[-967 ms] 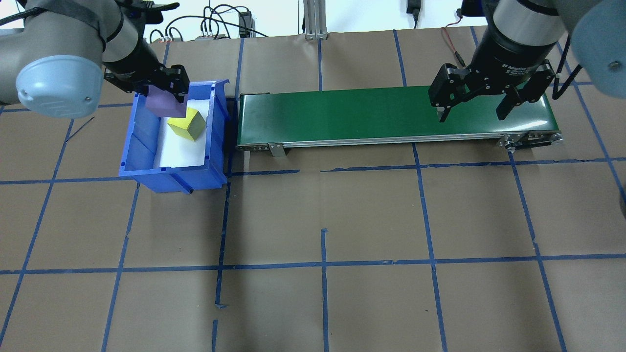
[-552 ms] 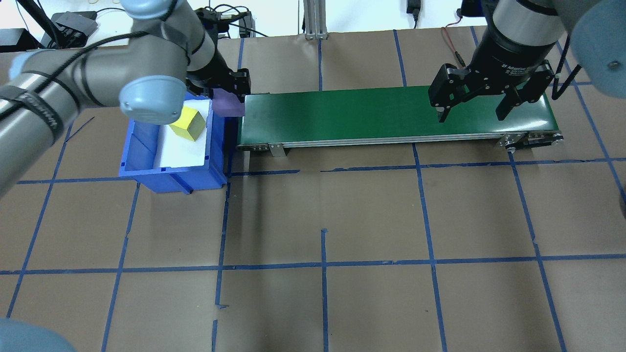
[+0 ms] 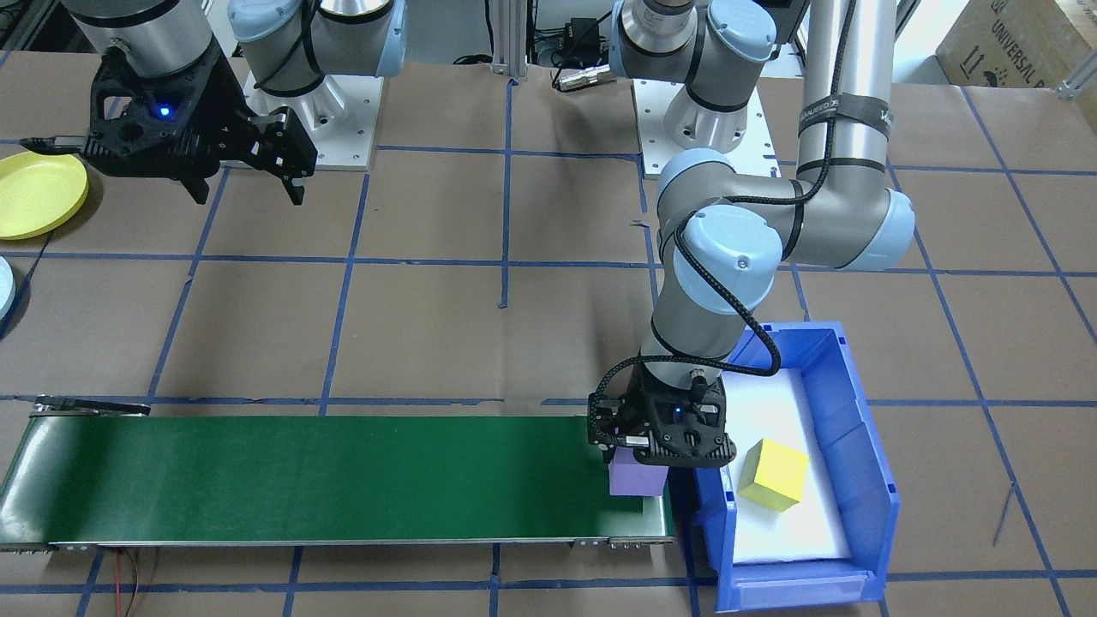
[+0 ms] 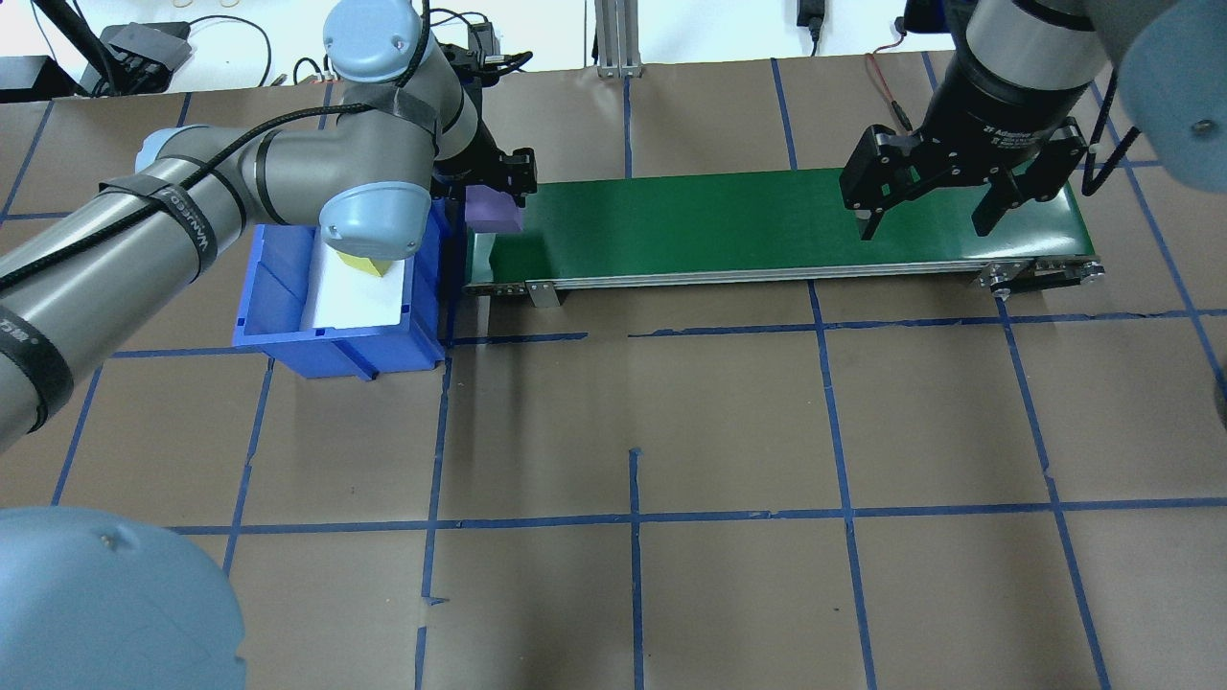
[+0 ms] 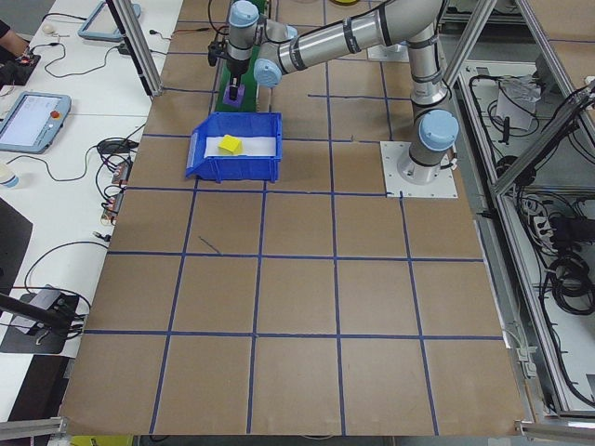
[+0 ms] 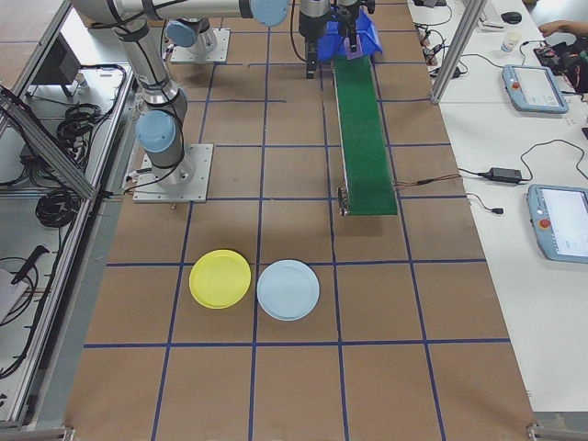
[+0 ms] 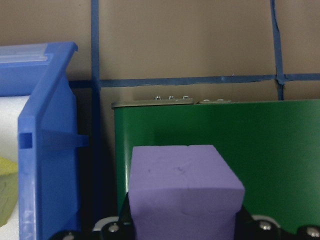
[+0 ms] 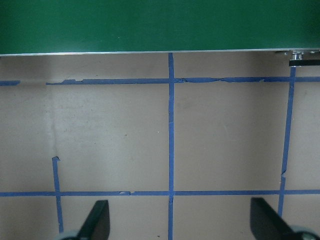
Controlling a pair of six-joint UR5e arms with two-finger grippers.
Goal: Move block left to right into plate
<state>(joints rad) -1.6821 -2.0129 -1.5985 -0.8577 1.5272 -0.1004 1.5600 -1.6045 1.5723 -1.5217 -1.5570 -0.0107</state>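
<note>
A purple block (image 4: pixel 494 211) is at the left end of the green conveyor belt (image 4: pixel 748 220), with my left gripper (image 4: pixel 494 195) opening to let it go. Whether it touches the belt I cannot tell. In the left wrist view the purple block (image 7: pixel 185 190) fills the lower middle. A yellow block (image 3: pixel 774 474) lies in the blue bin (image 3: pixel 857 428). My right gripper (image 4: pixel 925 218) hangs open and empty above the table beside the belt. The yellow plate (image 3: pixel 34 193) lies on the table at the robot's right, beside my right gripper (image 3: pixel 247 190).
A pale blue plate (image 6: pixel 288 289) lies next to the yellow plate (image 6: pixel 220 278). The blue bin (image 4: pixel 335 350) stands right against the conveyor's left end. Brown paper with a blue tape grid covers the table (image 4: pixel 633 431).
My left gripper has carried the purple block rightward out of the blue bin to over the conveyor's left end. The right arm has not moved.
</note>
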